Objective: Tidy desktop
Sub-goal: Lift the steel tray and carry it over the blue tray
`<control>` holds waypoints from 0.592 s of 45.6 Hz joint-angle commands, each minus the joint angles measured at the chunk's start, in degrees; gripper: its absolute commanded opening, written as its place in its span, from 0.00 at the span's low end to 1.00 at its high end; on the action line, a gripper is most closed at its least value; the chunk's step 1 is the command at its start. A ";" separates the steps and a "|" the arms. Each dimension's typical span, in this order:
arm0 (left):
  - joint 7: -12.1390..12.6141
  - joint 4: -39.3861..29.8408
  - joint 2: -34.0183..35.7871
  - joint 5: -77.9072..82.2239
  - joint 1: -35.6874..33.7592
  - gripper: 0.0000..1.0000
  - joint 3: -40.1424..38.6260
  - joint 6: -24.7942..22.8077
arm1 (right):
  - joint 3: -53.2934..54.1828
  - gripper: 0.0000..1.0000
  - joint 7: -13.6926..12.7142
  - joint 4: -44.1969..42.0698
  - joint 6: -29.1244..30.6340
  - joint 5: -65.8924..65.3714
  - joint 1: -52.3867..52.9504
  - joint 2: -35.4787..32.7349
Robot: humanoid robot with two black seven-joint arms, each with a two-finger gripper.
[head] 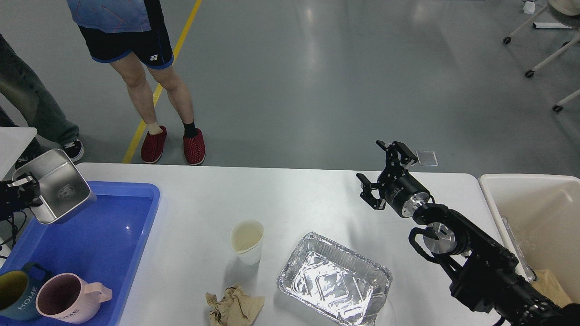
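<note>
Two claws are up: my right claw [381,175] hangs spread wide above the white bench [290,203], while my left claw [20,192] grips a steel pan [56,185] over the blue tray [90,244]. Nearer me than the right claw sit a paper cup [247,240], foil tray [334,278] and crumpled paper [233,305].

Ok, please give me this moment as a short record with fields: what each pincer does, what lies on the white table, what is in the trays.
left pincer: shut on the steel container, held tilted above the blue tray's far left corner
right pincer: open, empty, above the desktop
desktop: paper cup, foil tray, crumpled brown paper
blue tray: pink mug, dark blue mug
beige bin: at the right end, contents unclear
</note>
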 commanded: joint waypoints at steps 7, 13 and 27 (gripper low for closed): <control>-0.77 16.21 -13.95 -4.02 3.67 0.02 -1.82 0.56 | 0.00 1.00 0.00 -0.07 -0.01 0.00 -0.60 0.00; -0.77 19.20 -18.52 -4.20 7.01 0.02 -1.82 3.46 | 0.00 1.00 0.00 -0.07 -0.01 0.00 -0.51 0.00; -1.74 28.08 -25.29 -4.29 11.41 0.03 -1.82 4.52 | 0.00 1.00 0.00 -0.15 0.07 0.00 -0.68 -0.09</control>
